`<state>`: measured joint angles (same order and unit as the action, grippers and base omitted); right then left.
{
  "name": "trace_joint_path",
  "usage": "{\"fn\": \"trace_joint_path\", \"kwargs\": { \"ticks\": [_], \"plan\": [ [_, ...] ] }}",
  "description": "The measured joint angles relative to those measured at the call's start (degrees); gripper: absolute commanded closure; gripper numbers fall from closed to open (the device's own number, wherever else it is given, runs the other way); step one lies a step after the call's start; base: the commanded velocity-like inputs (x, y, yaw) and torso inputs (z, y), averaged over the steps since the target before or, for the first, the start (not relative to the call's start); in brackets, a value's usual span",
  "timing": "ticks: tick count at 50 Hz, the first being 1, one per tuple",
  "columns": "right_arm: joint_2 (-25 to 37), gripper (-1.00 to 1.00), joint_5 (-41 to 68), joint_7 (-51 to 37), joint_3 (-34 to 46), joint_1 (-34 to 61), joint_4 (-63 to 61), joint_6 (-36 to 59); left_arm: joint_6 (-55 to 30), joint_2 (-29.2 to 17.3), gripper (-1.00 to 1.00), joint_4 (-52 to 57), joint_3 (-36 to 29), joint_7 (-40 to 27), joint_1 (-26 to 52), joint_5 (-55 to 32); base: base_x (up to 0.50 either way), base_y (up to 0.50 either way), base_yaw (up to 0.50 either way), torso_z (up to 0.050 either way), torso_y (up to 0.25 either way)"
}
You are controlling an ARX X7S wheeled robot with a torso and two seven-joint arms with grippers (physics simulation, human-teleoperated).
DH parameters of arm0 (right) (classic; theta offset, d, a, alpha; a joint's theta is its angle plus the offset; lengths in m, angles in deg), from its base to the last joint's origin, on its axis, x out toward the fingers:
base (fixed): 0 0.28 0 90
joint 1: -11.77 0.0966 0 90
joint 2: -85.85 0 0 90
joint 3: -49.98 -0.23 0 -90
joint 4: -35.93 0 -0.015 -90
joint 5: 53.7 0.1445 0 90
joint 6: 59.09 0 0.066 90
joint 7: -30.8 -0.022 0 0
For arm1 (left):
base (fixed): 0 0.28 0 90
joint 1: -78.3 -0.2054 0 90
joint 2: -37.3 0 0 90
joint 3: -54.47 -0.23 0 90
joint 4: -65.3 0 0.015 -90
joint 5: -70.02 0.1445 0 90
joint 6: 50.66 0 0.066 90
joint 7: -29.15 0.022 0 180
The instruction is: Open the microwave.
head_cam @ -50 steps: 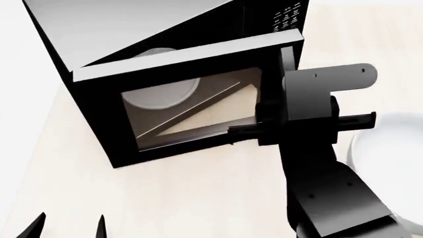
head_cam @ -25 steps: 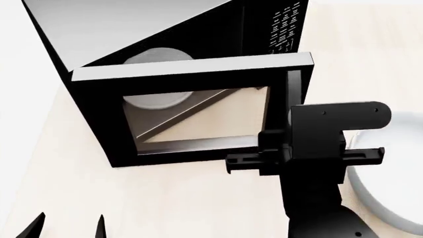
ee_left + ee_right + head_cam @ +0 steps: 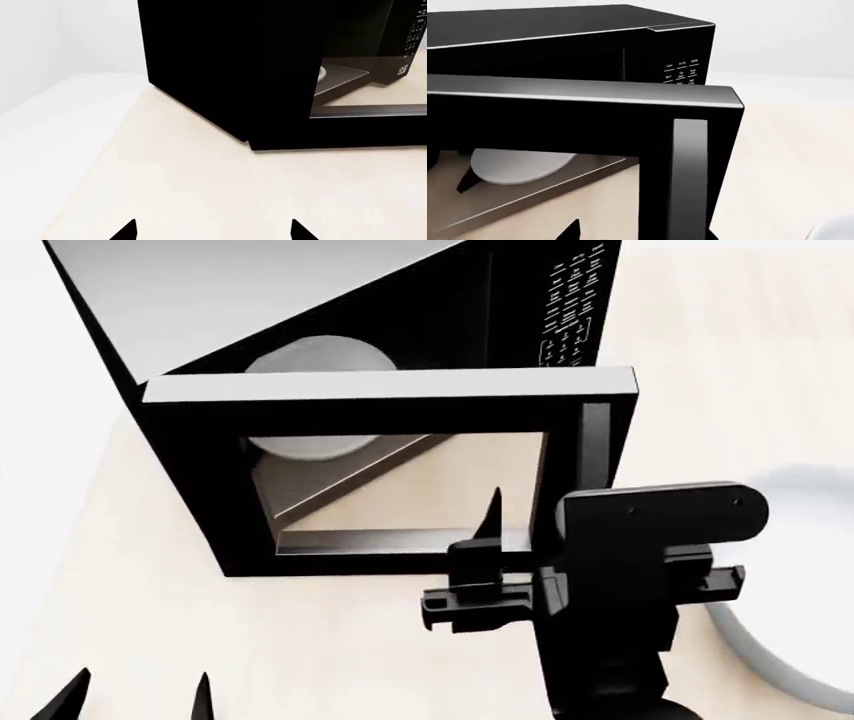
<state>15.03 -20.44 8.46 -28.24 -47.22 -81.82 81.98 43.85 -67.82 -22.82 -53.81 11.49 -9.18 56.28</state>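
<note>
Microwave (image 3: 320, 370) seen on pale counter (image 3: 334, 640), door (image 3: 387, 475) swung wide, right gripper (image 3: 534, 540) parted just before handle (image 3: 594, 455), apparently untouching, left gripper (image 3: 134, 695) spread, empty.

Large black boxy microwave (image 3: 334, 340) with grey top, standing on a pale wooden surface. Door (image 3: 387, 475) swung well open on its left hinge, its glass window facing the head camera and its grey upper edge catching light. Vertical handle (image 3: 688, 175) near the door's free edge. White-lettered keypad (image 3: 574, 300) on the right front panel, exposed beside the open cavity. White turntable plate (image 3: 520, 165) seen inside, partly over the door and partly through the glass
</note>
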Motion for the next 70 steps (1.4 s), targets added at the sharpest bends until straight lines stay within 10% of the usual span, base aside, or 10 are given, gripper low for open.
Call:
{"fn": "trace_joint_path", "kwargs": {
  "ticks": [43,70],
  "plan": [
    [4.6,-1.0,9.9,-3.4,-8.2,-1.6,-9.6,1.2,0.4,-0.5,-1.0,-0.4,-0.8,-0.6,0.3,-0.5,0.0,0.0,0.0,-0.001,0.0],
    [10.2,-1.0,62.7,-45.9,-11.3,36.8,-16.5,20.4,0.3,-0.8,-1.0,-0.4,-1.2,-1.0,0.5,-0.8,0.0,0.0,0.0,-0.001,-0.002]
  ]
}}
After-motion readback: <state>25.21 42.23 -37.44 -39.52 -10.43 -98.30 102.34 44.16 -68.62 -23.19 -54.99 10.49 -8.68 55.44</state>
